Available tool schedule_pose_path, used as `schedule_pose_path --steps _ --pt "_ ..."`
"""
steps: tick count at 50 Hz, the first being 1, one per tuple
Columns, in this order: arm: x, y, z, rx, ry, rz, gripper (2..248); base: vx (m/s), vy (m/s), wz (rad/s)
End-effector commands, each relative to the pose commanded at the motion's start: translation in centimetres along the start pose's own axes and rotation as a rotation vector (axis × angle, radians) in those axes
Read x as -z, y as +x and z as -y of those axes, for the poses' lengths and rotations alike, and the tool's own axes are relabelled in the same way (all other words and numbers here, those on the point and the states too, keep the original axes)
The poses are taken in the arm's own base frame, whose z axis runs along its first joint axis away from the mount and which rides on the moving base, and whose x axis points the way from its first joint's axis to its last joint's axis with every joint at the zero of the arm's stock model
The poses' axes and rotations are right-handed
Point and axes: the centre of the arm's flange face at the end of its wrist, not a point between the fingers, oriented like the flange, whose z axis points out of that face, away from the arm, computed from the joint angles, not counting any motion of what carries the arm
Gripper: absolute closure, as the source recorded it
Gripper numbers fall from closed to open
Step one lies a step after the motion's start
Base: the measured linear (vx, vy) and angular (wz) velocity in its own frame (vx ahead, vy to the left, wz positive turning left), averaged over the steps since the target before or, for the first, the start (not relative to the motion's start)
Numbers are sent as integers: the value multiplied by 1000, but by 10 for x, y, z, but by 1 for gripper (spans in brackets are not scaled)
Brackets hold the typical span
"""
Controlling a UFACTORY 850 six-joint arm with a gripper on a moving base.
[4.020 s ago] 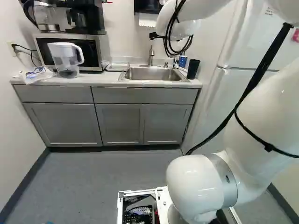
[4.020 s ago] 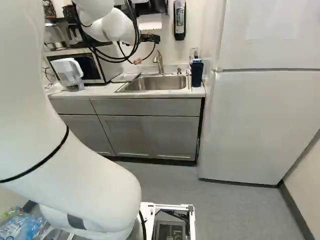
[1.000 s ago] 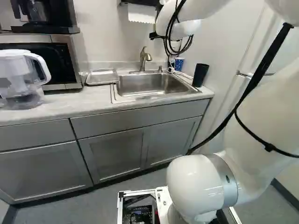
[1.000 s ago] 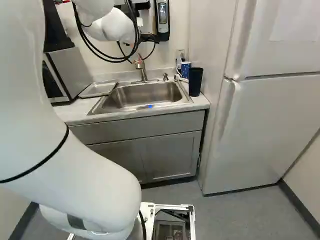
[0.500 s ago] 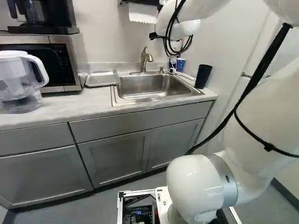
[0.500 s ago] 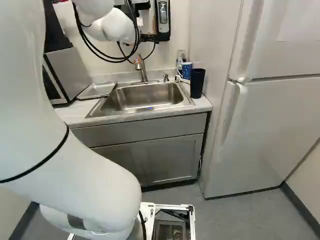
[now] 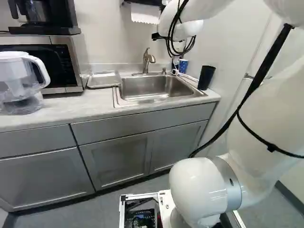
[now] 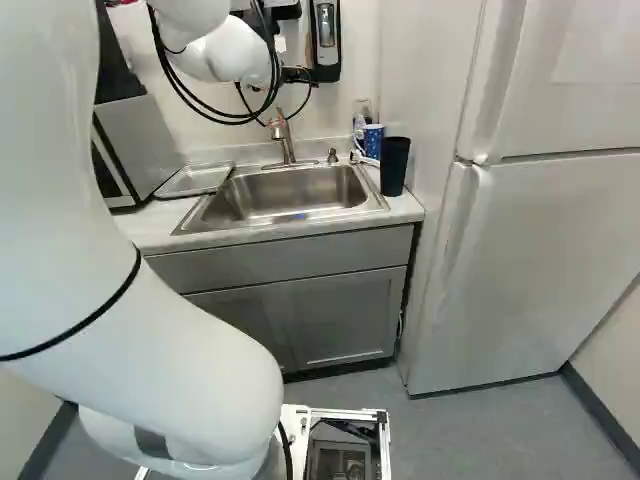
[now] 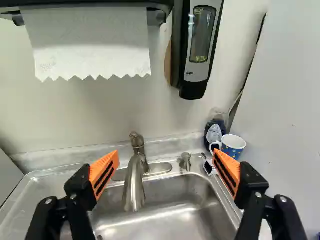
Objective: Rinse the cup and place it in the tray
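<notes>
My jaws stand wide apart, empty; the cup (image 9: 234,147) sits by the sink's (image 8: 275,194) far corner, so close to the bottle (image 9: 215,132) that a loose approach could topple either.

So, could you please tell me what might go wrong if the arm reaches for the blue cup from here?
The open fingers could strike the faucet, which shows between them in the wrist view, if they come straight forward or down. The blue cup sits close beside a bottle and the black tumbler, so a slightly off approach might topple either.
</notes>
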Motion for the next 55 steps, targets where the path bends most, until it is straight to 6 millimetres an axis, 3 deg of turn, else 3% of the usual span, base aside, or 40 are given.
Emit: schedule_pose_path --steps 25,55 --pt "-25 1 1 1 2 42 3 0 0 0" --pt "-71 3 7 3 12 107 3 0 0 0"
